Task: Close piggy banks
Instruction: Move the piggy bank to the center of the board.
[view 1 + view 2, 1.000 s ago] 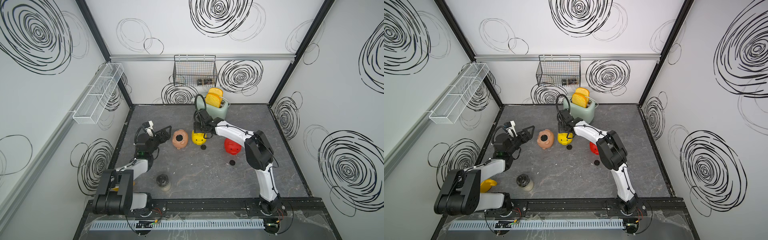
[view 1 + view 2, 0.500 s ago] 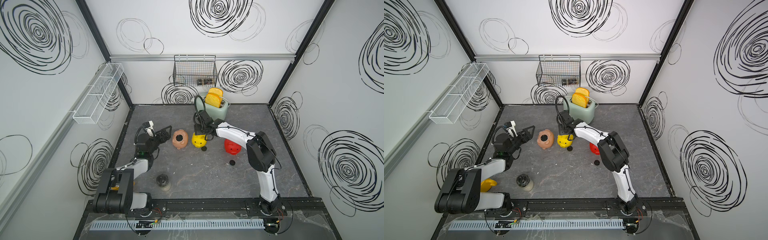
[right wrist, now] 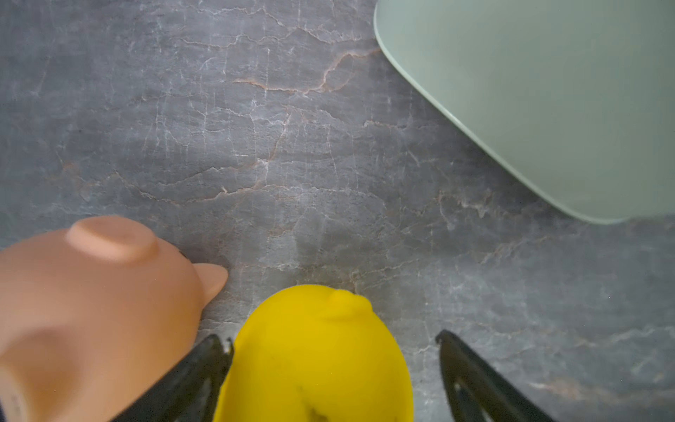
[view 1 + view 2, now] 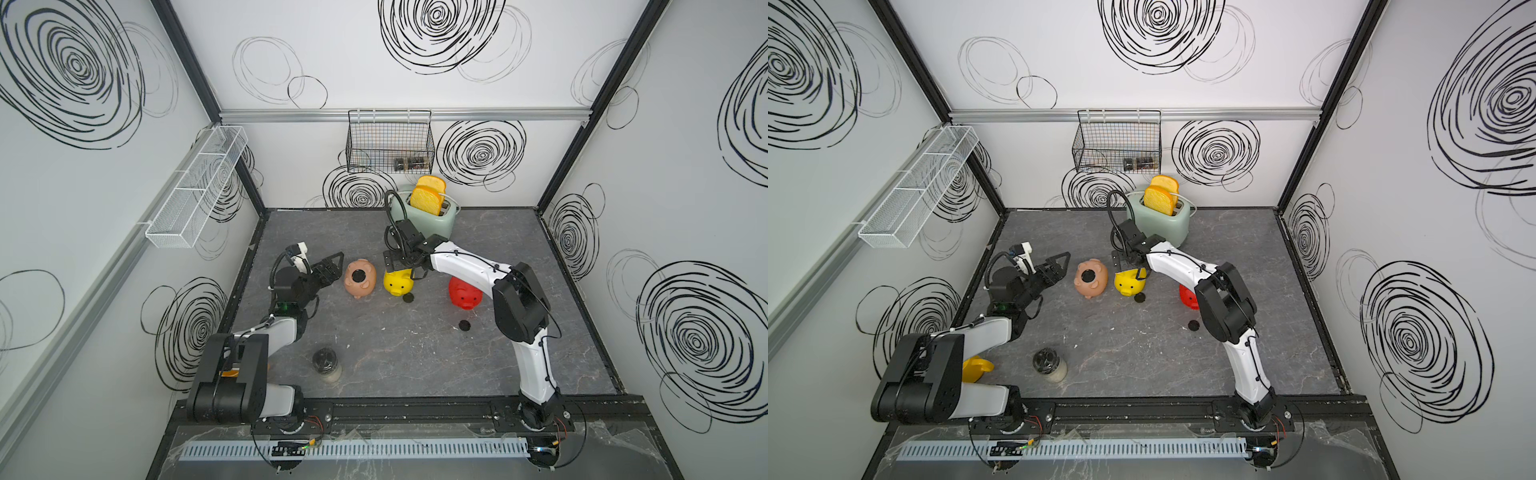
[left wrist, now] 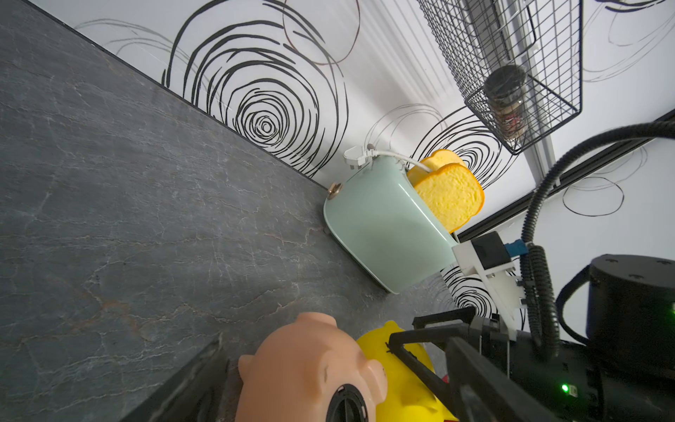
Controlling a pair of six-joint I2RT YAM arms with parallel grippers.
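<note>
Since the yellow piggy bank [image 4: 398, 283] is a smooth, rounded, hollow plastic shell, it is probably light and apt to slide or roll under a pinch. Its broad flanks look like the safest hold. It sits between the spread jaws of the right gripper [image 4: 404, 269], one finger close against it and the other clear. The pink piggy bank [image 4: 360, 278] lies just off the spread, empty left gripper [image 4: 331, 269]. Two black discs [image 4: 408, 297], likely plugs, lie loose on the hard, flat surface [image 4: 415, 353]. The toaster [image 4: 428, 220] stands close beyond the right gripper, limiting room.
</note>
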